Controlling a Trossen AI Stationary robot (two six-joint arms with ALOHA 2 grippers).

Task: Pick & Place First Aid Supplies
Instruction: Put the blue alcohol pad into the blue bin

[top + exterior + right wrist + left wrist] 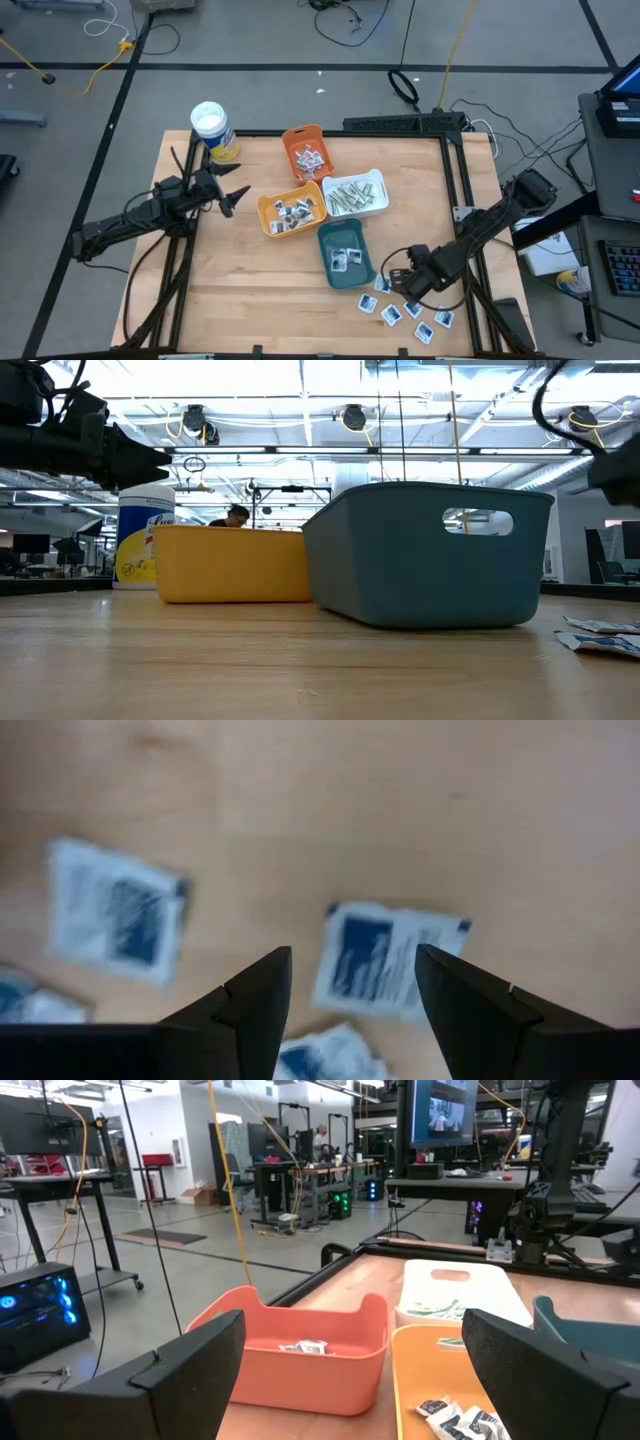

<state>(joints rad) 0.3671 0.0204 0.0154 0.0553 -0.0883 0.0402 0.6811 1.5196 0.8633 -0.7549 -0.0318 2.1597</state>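
Several square white sachets with blue print (pixel 392 313) lie flat on the wooden table near its front right. My right gripper (pixel 400 285) hangs just above them, pointing down, fingers open. In the right wrist view one sachet (pixel 385 960) lies below the gap between its fingers (pixel 350 990), and another sachet (pixel 115 910) lies off to one side. My left gripper (pixel 235 197) waits open and level at the table's left, aimed at the trays. More supplies lie in the trays.
Four trays stand mid-table: a coral one (pixel 307 152), a white one (pixel 355 194) with pale strips, a yellow-orange one (pixel 292 210) and a teal one (pixel 345 255) just left of the right gripper. A white-lidded canister (pixel 213 130) stands at the far left.
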